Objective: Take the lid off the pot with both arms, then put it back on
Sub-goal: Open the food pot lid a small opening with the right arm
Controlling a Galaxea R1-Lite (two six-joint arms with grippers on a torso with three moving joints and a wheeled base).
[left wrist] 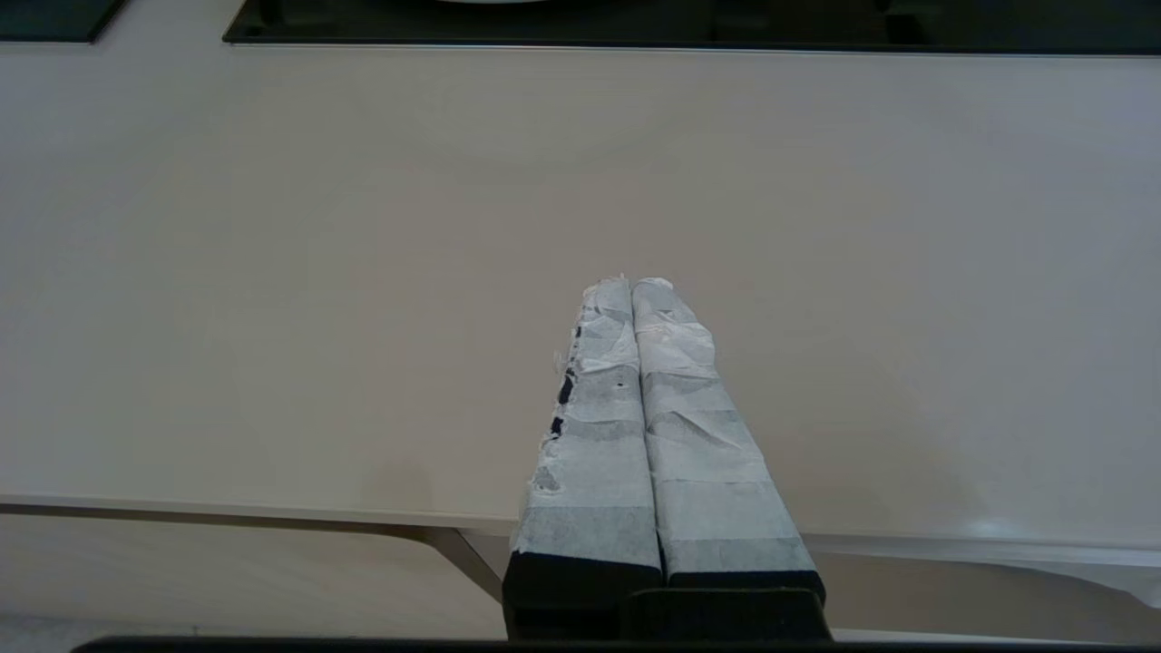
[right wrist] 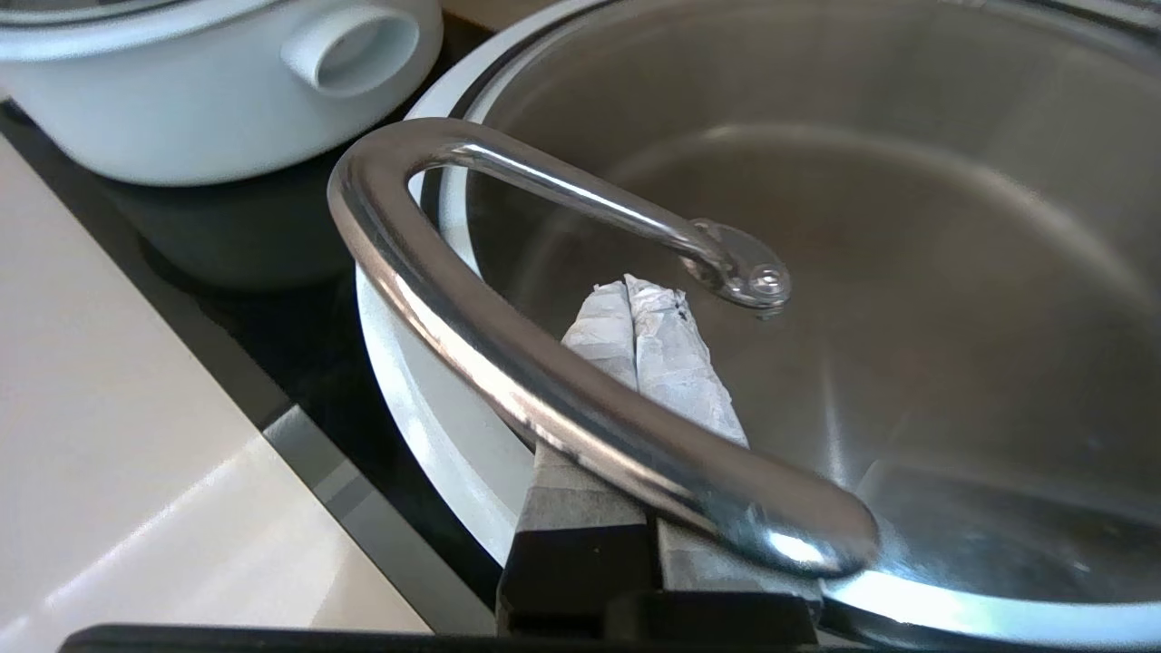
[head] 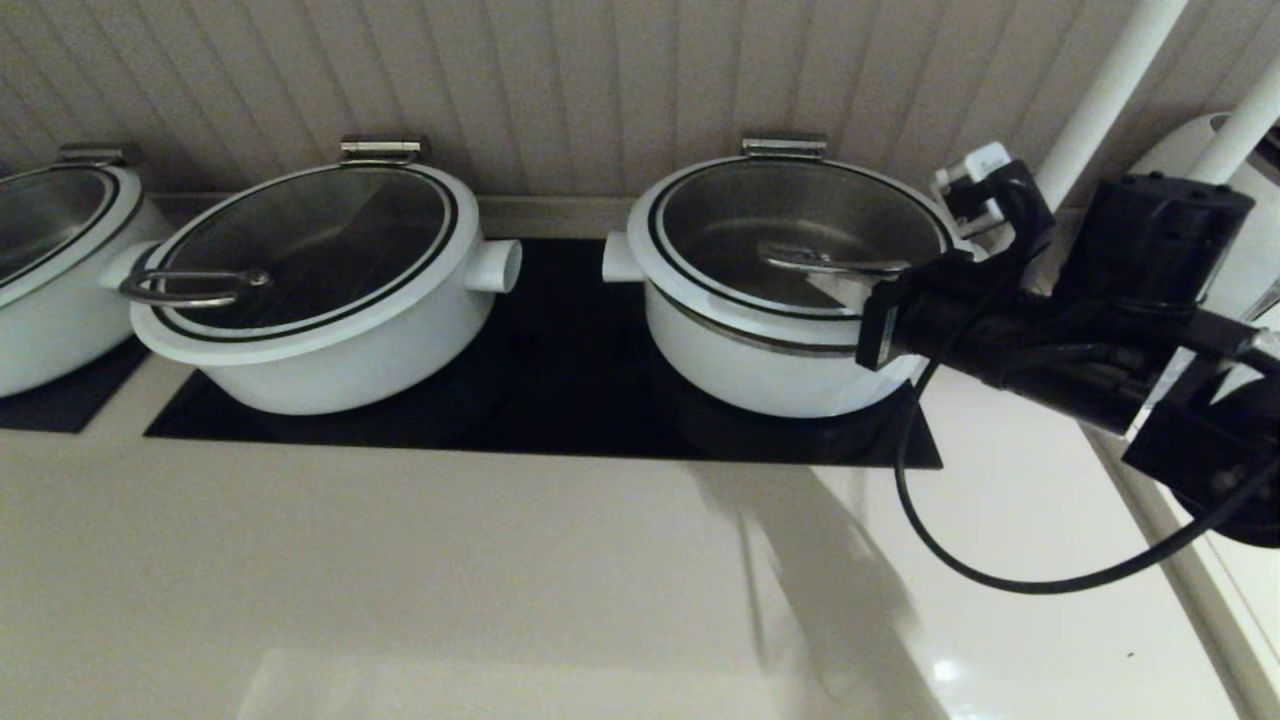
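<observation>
Nearest the front edge of the counter (left wrist: 363, 272): left gripper (left wrist: 632, 286), hovering over bare pale surface, taped fingers (left wrist: 599, 426) pressed flat together, nothing between them; not visible from the head view.

Further back, toward the right edge: right arm (head: 1050, 330), reaching in from the right side with its black cable (head: 1000, 570) drooping in a loop over the counter. Right gripper (right wrist: 632, 288) tucked under the curved steel handle (right wrist: 508, 363) of the lid (head: 800, 235), taped fingers closed against each other, tips above the glass, handle bar crossing over the top of them. Whether touching the bar, cannot tell.

Beyond that, on the right part of the black cooktop (head: 560, 400): pot (head: 760, 365), white, with the lid on top and a strip of steel showing under the lid rim at the front. Steel hinge (head: 784, 146) at the back, next to the wall.

Left of it on the same cooktop: second white pot (head: 330, 340), lid closed, loop handle (head: 190, 287) overhanging its rim.

Far left rear corner: third pot (head: 50, 270), partly out of view.
</observation>
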